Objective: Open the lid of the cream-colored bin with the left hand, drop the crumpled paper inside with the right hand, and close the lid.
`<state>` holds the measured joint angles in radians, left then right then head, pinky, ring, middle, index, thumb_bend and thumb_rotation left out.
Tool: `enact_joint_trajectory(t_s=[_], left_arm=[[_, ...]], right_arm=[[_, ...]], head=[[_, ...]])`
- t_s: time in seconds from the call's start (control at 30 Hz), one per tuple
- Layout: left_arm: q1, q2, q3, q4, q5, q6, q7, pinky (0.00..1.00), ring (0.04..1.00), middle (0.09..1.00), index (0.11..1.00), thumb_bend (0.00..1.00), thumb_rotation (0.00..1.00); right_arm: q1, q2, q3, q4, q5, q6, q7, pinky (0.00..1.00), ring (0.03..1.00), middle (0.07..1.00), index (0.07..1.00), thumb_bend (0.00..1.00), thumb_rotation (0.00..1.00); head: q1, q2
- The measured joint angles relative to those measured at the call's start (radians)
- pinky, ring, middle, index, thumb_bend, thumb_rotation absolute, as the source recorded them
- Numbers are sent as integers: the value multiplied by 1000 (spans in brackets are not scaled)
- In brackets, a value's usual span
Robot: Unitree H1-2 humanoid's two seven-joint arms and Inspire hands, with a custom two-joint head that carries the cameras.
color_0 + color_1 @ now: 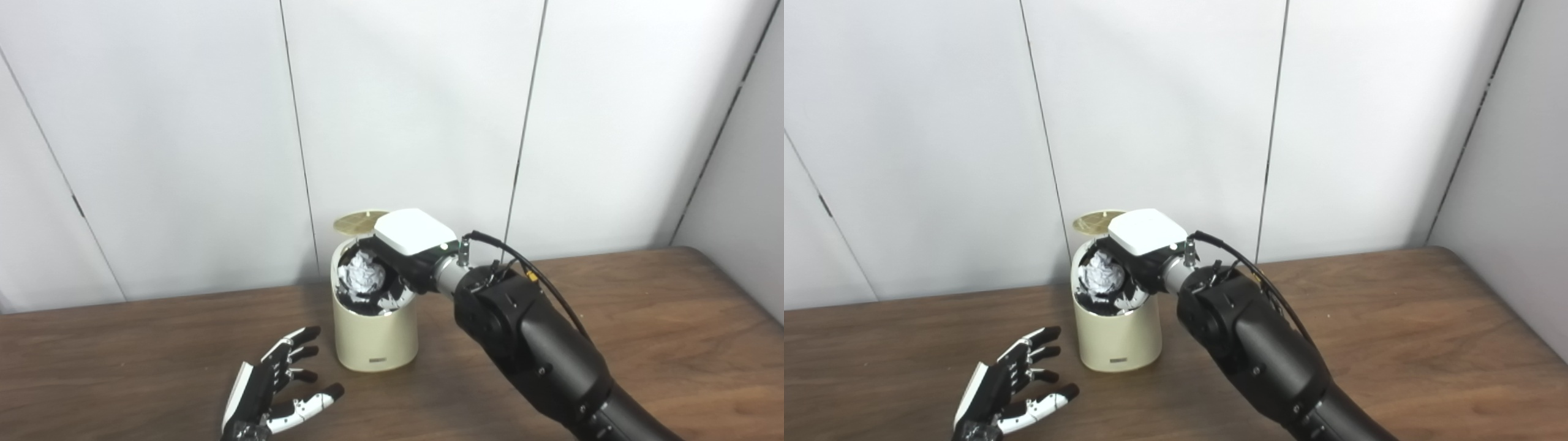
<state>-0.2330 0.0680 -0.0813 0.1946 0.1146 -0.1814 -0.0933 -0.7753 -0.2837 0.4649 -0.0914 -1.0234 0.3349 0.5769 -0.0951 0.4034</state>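
Left hand [272,386] spread and empty on the table at 7 o'clock from the cream bin [375,331], lid [359,222] up; right hand [404,257] over the mouth, crumpled paper [363,272] at its fingers, grip hidden.

Right hand [1127,269] over open bin [1118,343] (paper [1102,277] visible); left hand [1013,383] spread

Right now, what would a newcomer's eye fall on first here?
The right hand reaching into the mouth of the cream-colored bin, crumpled paper in the opening and the lid tipped up behind. Then the left hand, open, over the table left of the bin.
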Motion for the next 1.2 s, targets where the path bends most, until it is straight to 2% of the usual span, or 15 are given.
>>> enact_joint_trajectory(t_s=[0.57,0.63,0.73,0.87,1.2], left_arm=[[0,3,-3,0,5,-1,1,606,784,851,813,717,127],[0,4,-3,0,5,-1,0,610,789,854,814,719,124],[0,4,-3,0,5,-1,0,606,786,852,811,719,126],[0,7,-3,0,5,-1,0,623,794,855,813,721,138],[0,11,-3,0,5,-1,0,624,790,853,806,717,124]], right_arm=[[9,0,-6,-5,-6,-11,0,465,710,818,784,830,105],[9,0,-4,-10,-19,-8,18,475,726,861,875,845,162],[-1,0,1,-22,-57,4,77,484,731,915,980,889,184],[-7,0,0,-40,-88,15,138,486,724,940,999,900,167],[-5,4,-17,-56,-98,15,180,490,741,938,981,899,182]], head=[[2,3],[-2,5],[-2,5],[-2,6],[-2,8]])
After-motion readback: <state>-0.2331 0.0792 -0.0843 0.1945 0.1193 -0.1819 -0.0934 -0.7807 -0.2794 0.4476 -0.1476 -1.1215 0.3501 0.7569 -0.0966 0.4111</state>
